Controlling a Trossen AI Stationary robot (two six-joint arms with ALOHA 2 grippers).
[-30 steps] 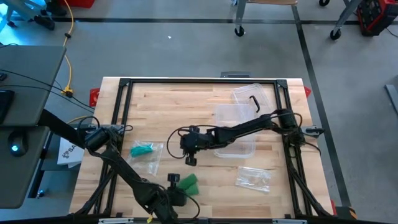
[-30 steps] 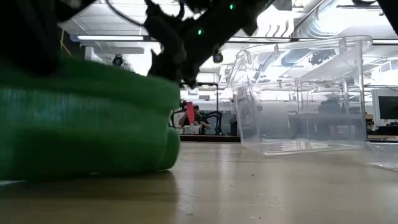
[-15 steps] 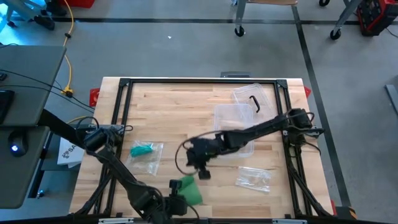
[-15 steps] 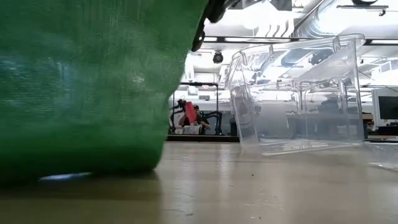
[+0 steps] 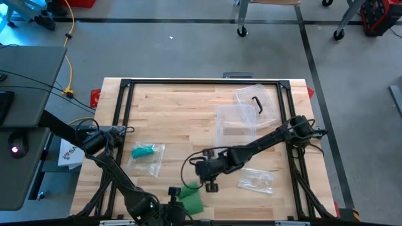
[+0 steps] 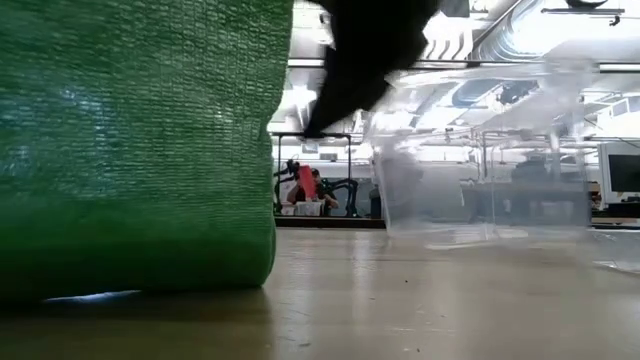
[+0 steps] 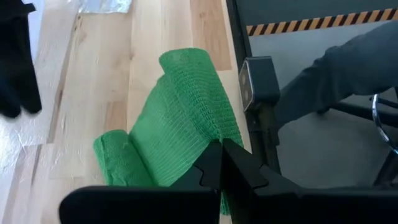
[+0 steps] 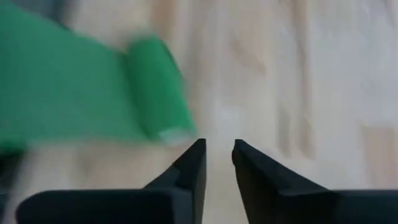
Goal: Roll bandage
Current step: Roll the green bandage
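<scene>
The green bandage (image 5: 190, 196) lies near the table's near edge, part rolled and part loose. Its rolled end (image 7: 115, 158) rests on the wood, and the wide loose strip (image 7: 180, 106) rises from it toward my left gripper (image 7: 221, 157), which is shut on it. In the low view the green mesh (image 6: 140, 150) fills the left half. My right gripper (image 5: 211, 183) hangs just to the right of the bandage, above the table. Its fingers (image 8: 217, 155) are open with nothing between them, and the roll (image 8: 155, 87) lies a little ahead of them. My left gripper pinches the loose strip's end (image 7: 208, 146) between its two fingers, slanting down from the table's near-left side. The strip is lifted off the wood at the fingers and curls over on one side. Its rolled end stays on the table.
A clear plastic box (image 5: 235, 122) and its lid with a black handle (image 5: 256, 100) stand at the far right. A bag with green material (image 5: 147, 154) lies at the left, and a clear bag (image 5: 256, 179) at the right. The black table frame (image 7: 261, 87) runs close beside the bandage.
My right gripper has swung from the table's middle toward the near edge and now hangs beside the bandage. My left gripper has drawn back toward the near edge and risen. The strip has lifted with it, and the bandage has slid nearer the edge.
</scene>
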